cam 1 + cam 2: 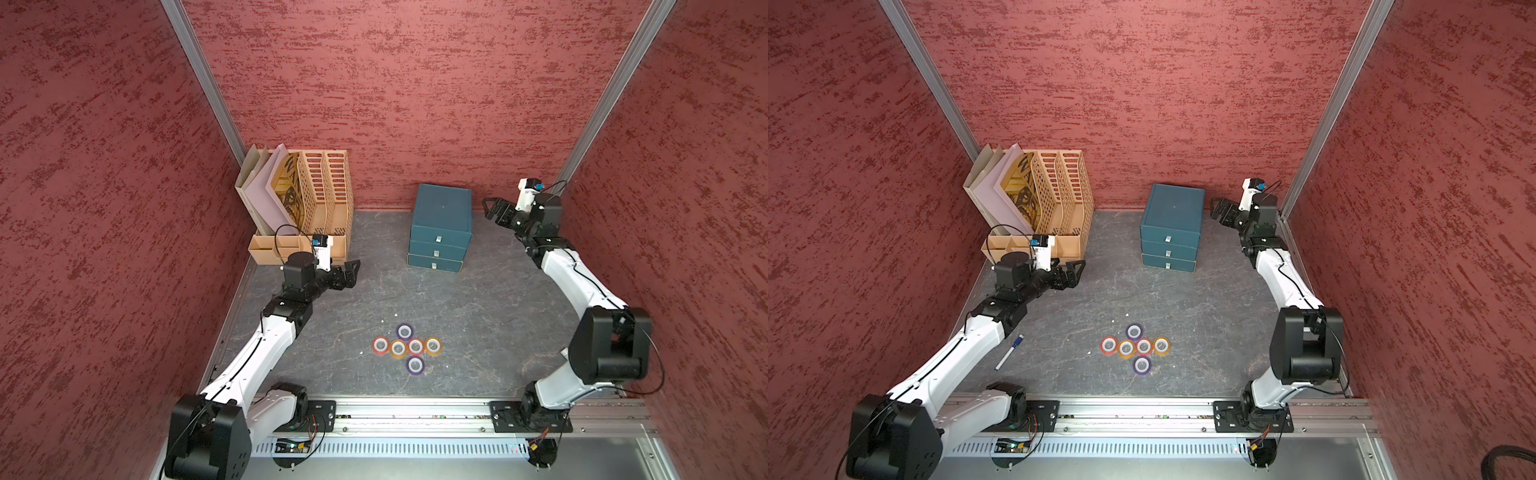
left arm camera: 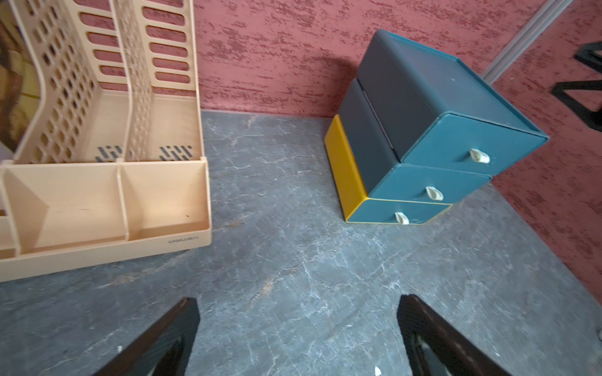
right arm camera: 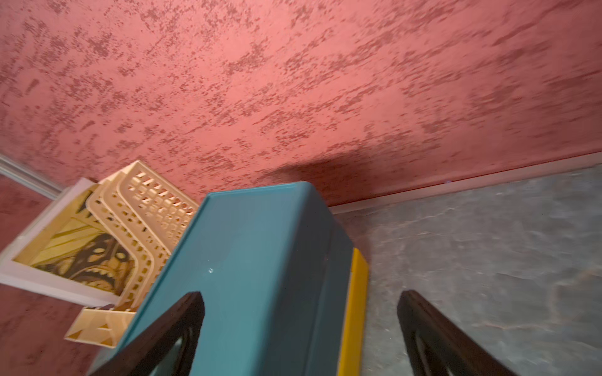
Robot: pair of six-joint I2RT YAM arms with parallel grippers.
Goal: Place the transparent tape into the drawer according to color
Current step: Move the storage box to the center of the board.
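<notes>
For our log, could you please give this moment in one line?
left gripper: open, empty | right gripper: open, empty | tape rolls: six, clustered | drawers: shut

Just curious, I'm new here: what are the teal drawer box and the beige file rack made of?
The teal three-drawer box looks like matte moulded plastic: rounded edges, even colour. The beige perforated file rack seems plastic: smooth, slightly glossy, with moulded slots.

Both top views look steeply down from above the arm bases [image 1: 528, 415], covering the whole tabletop [image 1: 478, 299] up to the back wall [image 1: 415, 104]. The left wrist camera looks low past the left tool [image 2: 298, 298] toward drawer unit [image 2: 456, 140] and file rack [image 2: 97, 201]; the right wrist camera, close over the drawer unit, shares both.
</notes>
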